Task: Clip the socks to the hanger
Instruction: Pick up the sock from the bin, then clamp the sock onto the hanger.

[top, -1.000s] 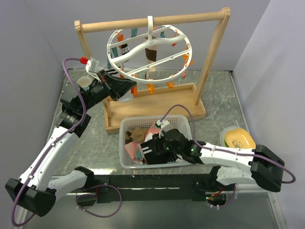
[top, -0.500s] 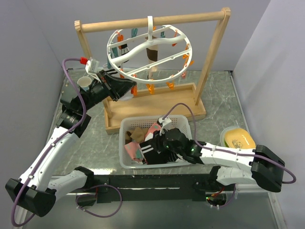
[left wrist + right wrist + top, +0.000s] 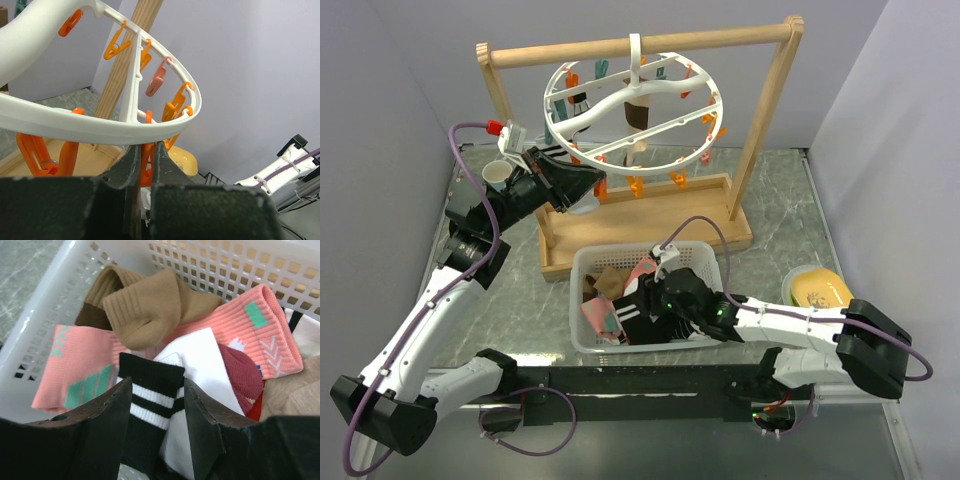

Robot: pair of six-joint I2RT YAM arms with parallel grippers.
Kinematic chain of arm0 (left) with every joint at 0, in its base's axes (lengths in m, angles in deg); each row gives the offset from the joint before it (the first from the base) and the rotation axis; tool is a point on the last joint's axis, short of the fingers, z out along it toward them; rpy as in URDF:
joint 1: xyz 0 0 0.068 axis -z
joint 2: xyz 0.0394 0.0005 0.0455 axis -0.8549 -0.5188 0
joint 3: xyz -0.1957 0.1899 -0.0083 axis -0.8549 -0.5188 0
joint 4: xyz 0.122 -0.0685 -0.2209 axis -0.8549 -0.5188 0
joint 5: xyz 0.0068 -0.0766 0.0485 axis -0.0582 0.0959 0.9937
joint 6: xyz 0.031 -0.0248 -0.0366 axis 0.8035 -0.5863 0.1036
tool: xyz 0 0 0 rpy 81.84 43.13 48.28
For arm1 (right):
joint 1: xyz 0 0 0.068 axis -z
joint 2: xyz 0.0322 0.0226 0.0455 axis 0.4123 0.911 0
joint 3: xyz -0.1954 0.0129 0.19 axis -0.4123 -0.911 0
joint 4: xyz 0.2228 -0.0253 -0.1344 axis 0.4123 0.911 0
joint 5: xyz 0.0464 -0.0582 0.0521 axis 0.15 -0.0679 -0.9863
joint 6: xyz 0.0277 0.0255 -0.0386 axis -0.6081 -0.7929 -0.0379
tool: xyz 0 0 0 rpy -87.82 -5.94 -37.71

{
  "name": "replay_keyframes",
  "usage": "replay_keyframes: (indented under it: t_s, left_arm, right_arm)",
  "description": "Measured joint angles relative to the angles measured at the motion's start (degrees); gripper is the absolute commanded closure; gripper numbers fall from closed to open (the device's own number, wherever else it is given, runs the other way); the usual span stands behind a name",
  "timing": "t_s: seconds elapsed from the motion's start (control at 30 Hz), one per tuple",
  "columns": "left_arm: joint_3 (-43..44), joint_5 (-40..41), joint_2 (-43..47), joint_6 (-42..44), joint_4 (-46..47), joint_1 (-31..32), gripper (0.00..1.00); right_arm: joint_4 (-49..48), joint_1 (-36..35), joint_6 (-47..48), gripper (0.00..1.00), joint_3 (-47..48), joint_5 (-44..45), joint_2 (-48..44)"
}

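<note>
The right hand (image 3: 156, 390), fingers apart, reaches low into the white basket (image 3: 210, 260), straddling a black-and-white striped sock (image 3: 149, 415) among other socks (image 3: 150, 305). The left hand (image 3: 145, 147), arm raised, is clenched on an orange peg (image 3: 146, 167) under the rim of the hanger (image 3: 100, 127), which hangs on the wooden frame (image 3: 122, 70).

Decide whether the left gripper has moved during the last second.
No. The left gripper stays shut on an orange peg under the hanger, at the same spot beside the wooden post.

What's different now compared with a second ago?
The right hand has shifted slightly within the basket, its jaws open above the striped sock. The left hand stays shut on an orange peg of the hanger; nothing else visibly moved.
</note>
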Motion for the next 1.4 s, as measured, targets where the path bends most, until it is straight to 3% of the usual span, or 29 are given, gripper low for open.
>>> replay_keyframes:
  t_s: [0.17, 0.33, 0.37, 0.53, 0.97, 1.2, 1.4]
  left_arm:
    - [0.0, 0.0, 0.0, 0.0, 0.0, 0.0, 0.99]
    - [0.0, 0.0, 0.0, 0.0, 0.0, 0.0, 0.99]
    - [0.0, 0.0, 0.0, 0.0, 0.0, 0.0, 0.99]
    - [0.0, 0.0, 0.0, 0.0, 0.0, -0.09, 0.99]
    - [-0.04, 0.0, 0.28, 0.04, -0.15, -0.31, 0.99]
    - [-0.04, -0.15, 0.35, 0.04, -0.11, -0.42, 0.99]
    - [-0.2, -0.7, 0.35, 0.0, 0.35, -0.46, 0.99]
  right_arm:
    - [-1.05, 0.68, -0.42, 0.56, 0.0, -0.74, 2.86]
    - [-2.16, 1.16, -0.7, 0.77, -0.02, -1.77, 3.91]
    - [-2.47, 1.22, -0.79, 0.85, -0.02, -1.95, 3.91]
    - [-3.48, 1.38, -1.05, 1.0, -0.02, -2.45, 3.3]
    - [-1.29, 1.38, 0.28, 1.0, 0.39, -2.93, -6.54]
    - [1.7, 1.38, 6.21, 1.0, 12.59, -2.54, -15.58]
    - [-0.35, 1.38, 10.73, 1.0, 20.15, -2.58, -17.46]
